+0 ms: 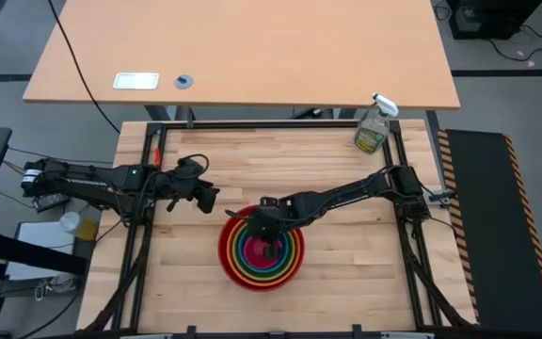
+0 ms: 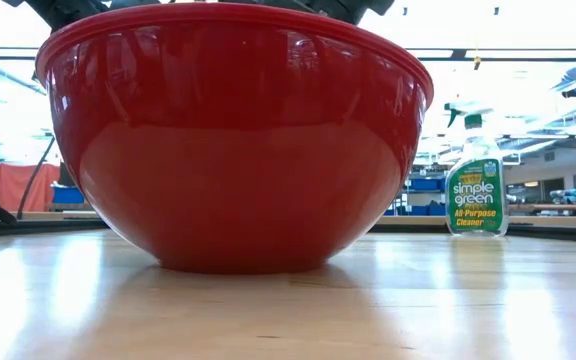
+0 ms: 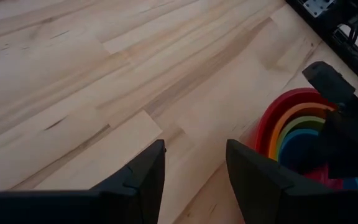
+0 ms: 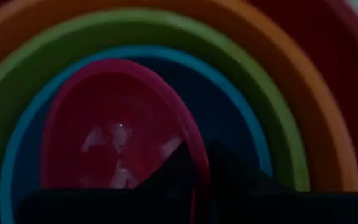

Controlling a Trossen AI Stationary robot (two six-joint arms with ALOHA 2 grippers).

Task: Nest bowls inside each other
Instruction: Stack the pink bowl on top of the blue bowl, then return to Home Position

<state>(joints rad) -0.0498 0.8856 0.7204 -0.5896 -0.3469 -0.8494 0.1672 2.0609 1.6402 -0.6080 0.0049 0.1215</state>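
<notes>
The right claw (image 1: 271, 247) is down inside the stack, and in the right wrist view its two dark fingers (image 4: 182, 165) straddle the near rim of the magenta bowl (image 4: 114, 130), one finger inside, one outside; whether they pinch that rim or are just slackening off it cannot be told from here. Around the claw the picture is nearly complete: the magenta bowl sits inside the blue bowl (image 4: 229, 124), the blue inside the lime green bowl (image 4: 272, 124), that inside the orange bowl (image 4: 316, 112), and all of it inside the big red bowl (image 2: 233, 140), which stands flat on the bench (image 1: 346, 273) toward the front edge, a little left of centre. From above the rings look concentric, so all five are nested; the magenta one may lie slightly tilted or off-centre in the blue, but that is hard to judge. What looks left is small: let go of the pink rim and lift clear without dragging it. Further out, the left claw (image 1: 205, 200) waits over bare bench just to the left of the stack, fingers parted and holding nothing. Off at the far right corner stands a spray bottle (image 1: 373, 127), well apart from the action.
</notes>
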